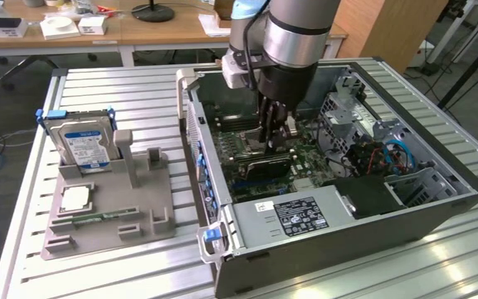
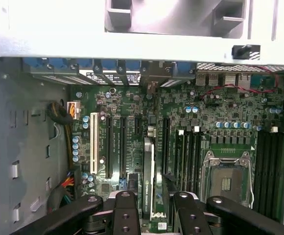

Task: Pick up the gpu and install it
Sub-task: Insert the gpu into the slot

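Black gripper (image 2: 152,208) fingers are part open around the gpu (image 2: 148,171), which stands edge-on between them, its lower edge at a slot of the green motherboard (image 2: 205,117). Around them rises the open computer case (image 1: 438,208). Outside, on the exterior view's left, a grey holder (image 1: 106,215) carries a hard drive (image 1: 81,143).

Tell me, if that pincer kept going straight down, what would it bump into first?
Probably the motherboard: the pincer points down into the computer case, part open around the gpu, which stands edge-on at an expansion slot. Depth is unclear.
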Controlling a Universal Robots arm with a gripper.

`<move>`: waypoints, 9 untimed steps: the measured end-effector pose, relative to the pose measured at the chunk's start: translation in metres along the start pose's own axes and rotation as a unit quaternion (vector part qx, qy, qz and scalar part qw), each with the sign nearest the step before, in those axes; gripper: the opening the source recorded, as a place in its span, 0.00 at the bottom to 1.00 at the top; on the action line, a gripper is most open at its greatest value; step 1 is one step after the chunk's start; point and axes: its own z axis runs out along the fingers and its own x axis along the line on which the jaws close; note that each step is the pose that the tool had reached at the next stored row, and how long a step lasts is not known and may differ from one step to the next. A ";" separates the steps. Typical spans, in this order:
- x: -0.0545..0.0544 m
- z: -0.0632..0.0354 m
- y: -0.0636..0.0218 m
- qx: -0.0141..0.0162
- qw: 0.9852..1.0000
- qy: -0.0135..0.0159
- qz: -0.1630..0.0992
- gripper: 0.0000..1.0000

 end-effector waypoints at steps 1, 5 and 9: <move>0.000 -0.0021 -0.0001 0.000 1.000 0.000 0.000 0.34; 0.000 -0.0114 -0.0002 0.000 1.000 0.000 0.000 0.34; -0.001 -0.0210 -0.0004 0.000 1.000 0.000 0.000 0.34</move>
